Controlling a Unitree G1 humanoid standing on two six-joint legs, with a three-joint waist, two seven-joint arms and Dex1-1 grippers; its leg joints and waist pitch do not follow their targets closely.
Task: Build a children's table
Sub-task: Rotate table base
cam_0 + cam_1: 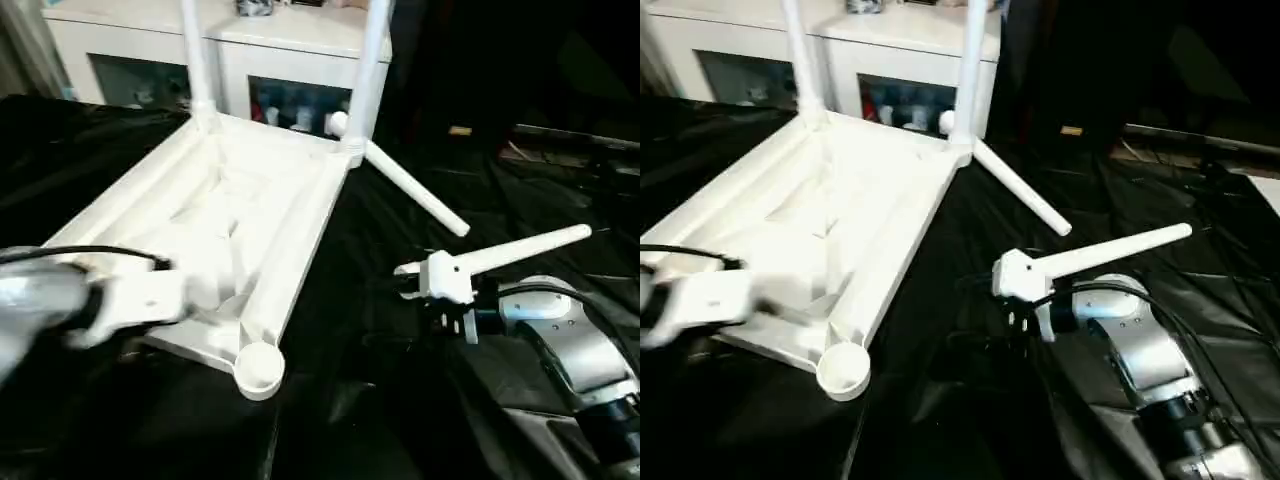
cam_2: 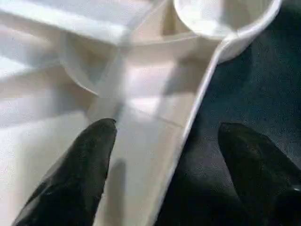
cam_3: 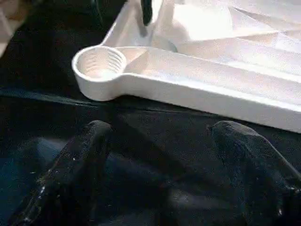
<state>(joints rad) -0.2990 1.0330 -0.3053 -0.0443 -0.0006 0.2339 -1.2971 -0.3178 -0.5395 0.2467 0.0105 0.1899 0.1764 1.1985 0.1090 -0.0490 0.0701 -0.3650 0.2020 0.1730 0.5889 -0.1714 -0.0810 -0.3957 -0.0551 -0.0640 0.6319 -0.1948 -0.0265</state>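
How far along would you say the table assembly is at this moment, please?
Two legs already stand in the far sockets of the upside-down tabletop. Nothing is gripped: the left gripper straddles the tabletop's rim, open, and the right gripper hangs open over the cloth. Two loose legs and the empty near socket remain.

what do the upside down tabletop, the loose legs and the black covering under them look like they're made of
Tabletop: apparently moulded white plastic, smooth with a slight sheen; thin ribs and a threaded round corner socket suggest it.
Loose legs: seemingly the same glossy white plastic, as plain tapered tubes.
Black covering: probably thin plastic sheeting or shiny fabric, since it wrinkles and catches glints.
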